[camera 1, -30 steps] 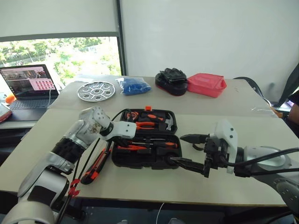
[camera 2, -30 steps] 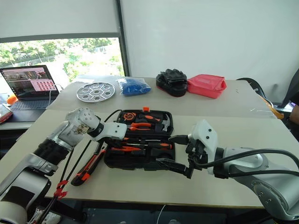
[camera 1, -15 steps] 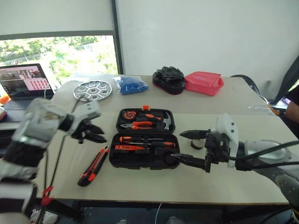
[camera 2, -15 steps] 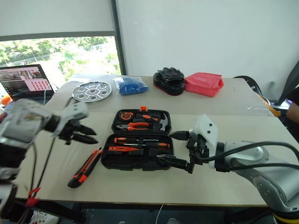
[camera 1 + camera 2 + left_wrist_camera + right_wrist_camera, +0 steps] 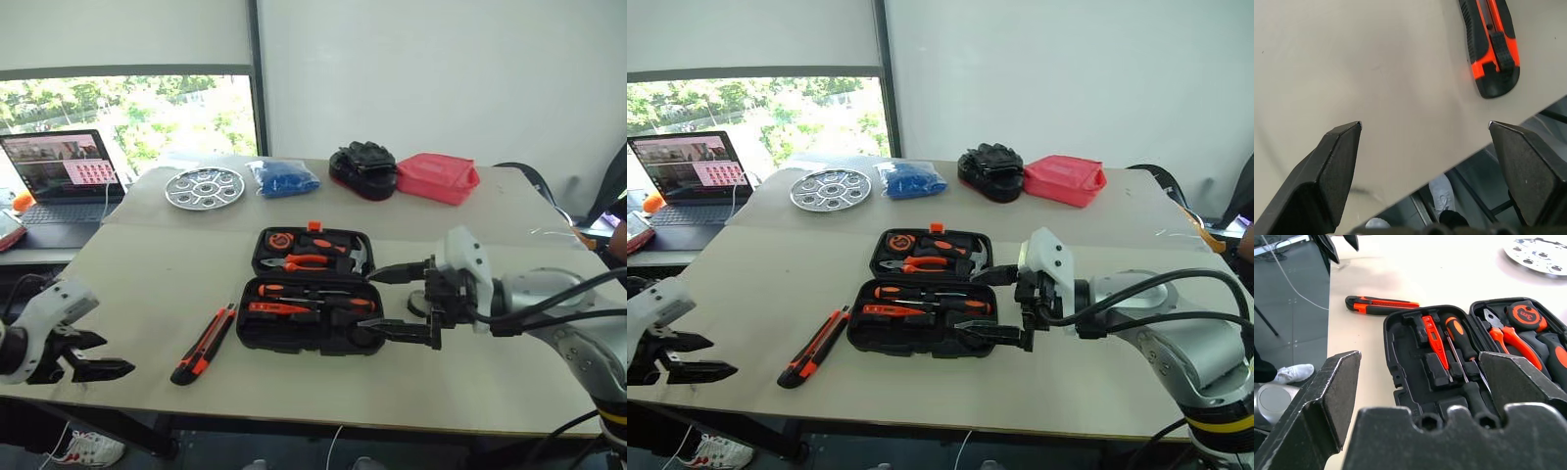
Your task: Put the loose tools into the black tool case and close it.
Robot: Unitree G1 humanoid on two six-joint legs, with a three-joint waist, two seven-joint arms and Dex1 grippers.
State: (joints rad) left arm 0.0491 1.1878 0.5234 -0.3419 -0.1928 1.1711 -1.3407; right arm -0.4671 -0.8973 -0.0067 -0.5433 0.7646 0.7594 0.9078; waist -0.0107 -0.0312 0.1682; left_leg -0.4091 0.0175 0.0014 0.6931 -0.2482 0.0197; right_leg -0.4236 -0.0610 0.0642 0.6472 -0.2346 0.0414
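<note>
Left end effector (image 5: 98, 358), released and empty, sits lower left; screwdrivers lie slotted in the open black plastic tool case (image 5: 310, 304); orange-and-black utility knife (image 5: 203, 344) remains on the bench (image 5: 441, 377).

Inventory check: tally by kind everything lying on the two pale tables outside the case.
Knife: 1
Tape roll: 1
Metal tray: 1
Blue bag: 1
Glove pile: 1
Red container: 1
Total: 6
</note>
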